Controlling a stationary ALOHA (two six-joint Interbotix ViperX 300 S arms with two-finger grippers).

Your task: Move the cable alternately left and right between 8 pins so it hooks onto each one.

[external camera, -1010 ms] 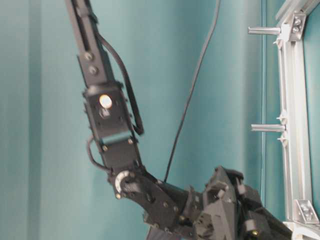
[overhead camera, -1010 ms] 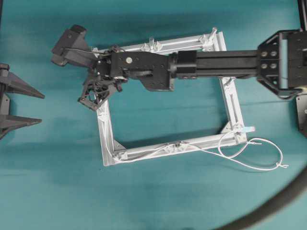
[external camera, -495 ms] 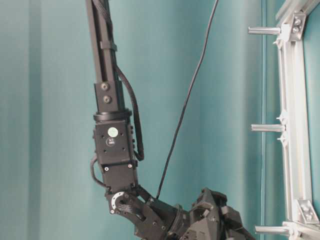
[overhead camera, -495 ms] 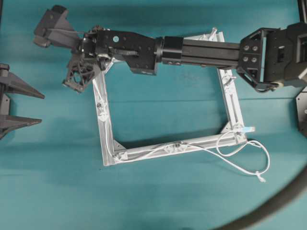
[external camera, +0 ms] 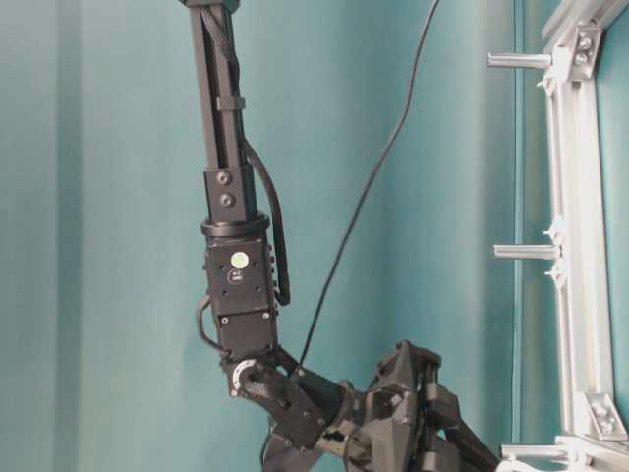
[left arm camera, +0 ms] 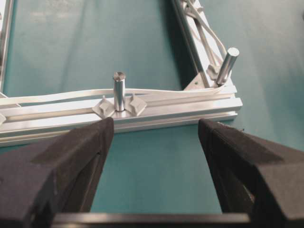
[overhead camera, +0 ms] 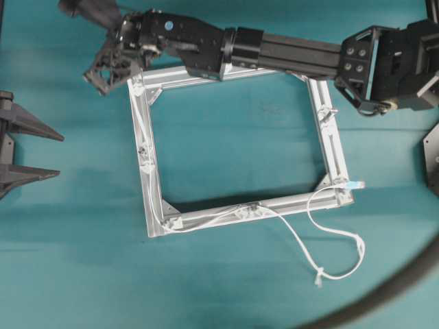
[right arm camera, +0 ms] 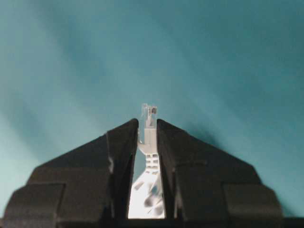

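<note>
Black fingers of the right gripper [right arm camera: 147, 137] are pinched together on the clear plug end of the cable [right arm camera: 149, 124], which pokes out just past the tips; holding it by the stiff end, I judge, lets the cord trail freely behind for steering round the pegs. Seen from overhead, that right gripper [overhead camera: 103, 72] sits just outside the far left corner of the frame [overhead camera: 329, 140], its arm stretched across the far rail from the right side and the wrist bent downward.

From there the cable [overhead camera: 206, 216] lies along the left and near rails and ends in a slack loop on the teal table [overhead camera: 226, 281] beyond the near right corner, beside a pale blue plug [overhead camera: 352, 184]. Low down, it passes one pin [left arm camera: 118, 90] and reaches a corner pin [left arm camera: 227, 64], so some hooking looks done.

Off to the side, the left gripper [left arm camera: 154, 137] hangs with jaws wide apart and empty, facing the left rail.
</note>
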